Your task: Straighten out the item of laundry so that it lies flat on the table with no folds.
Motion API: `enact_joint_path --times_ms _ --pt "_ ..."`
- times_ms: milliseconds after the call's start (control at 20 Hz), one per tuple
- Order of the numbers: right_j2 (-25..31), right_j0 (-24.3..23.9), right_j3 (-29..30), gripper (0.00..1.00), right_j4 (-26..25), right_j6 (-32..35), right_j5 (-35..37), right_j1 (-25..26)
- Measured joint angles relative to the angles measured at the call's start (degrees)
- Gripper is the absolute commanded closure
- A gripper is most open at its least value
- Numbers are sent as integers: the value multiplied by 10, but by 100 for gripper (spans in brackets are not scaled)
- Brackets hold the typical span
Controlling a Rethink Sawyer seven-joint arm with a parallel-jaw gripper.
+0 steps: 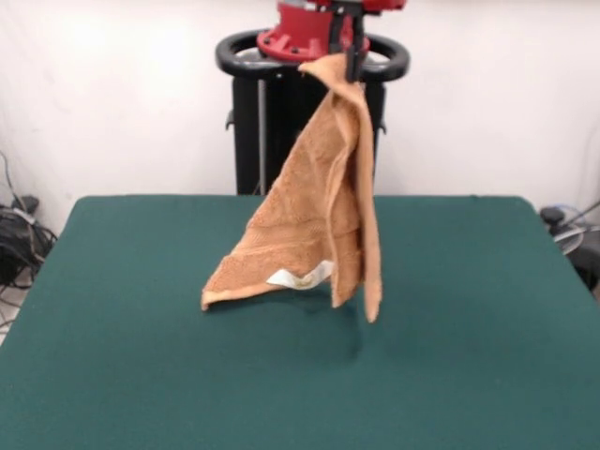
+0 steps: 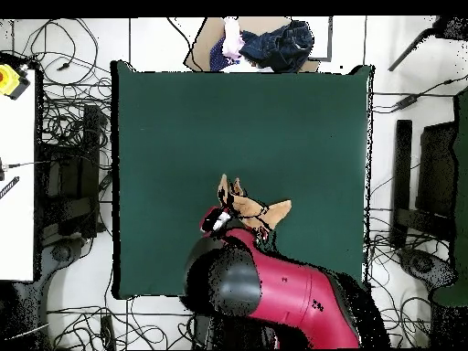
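Front view: the gripper (image 1: 353,66) hangs near the top of the frame, pinched on one upper corner of the towel (image 1: 314,220), so that the light orange terry cloth drops from that single point in a long, narrow triangle. The towel is lifted almost wholly clear of the table (image 1: 112,375); whether its lowest tips touch the green cloth or hang just above it cannot be told. Lengthwise folds run down the right side, where the fabric is doubled on itself, and a small white label (image 1: 300,276) shows near the lower edge beside a flat woven band. Holding by one corner lets gravity pull the cloth out of its crumple, which is a likely reason for the raised grip. Overhead view: the red and black arm (image 2: 274,292) reaches from the picture's bottom over the table's near part, and only a few orange peaks of the towel show past the wrist, since the cloth hangs straight beneath it. The towel thus sits toward the robot's side of the green surface, with wide bare felt beyond it. A pile of clothes shows beyond the far table edge, clear of the work. Judged from this, the spreading is not yet done: the cloth must still be lowered and drawn out flat.
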Motion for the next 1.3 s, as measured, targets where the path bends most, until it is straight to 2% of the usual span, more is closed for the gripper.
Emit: enact_joint_path --times_ms 550,1300 --pt "-7 8 -31 100 0 0 105 -50" --pt "-19 11 -51 100 0 0 117 -58"
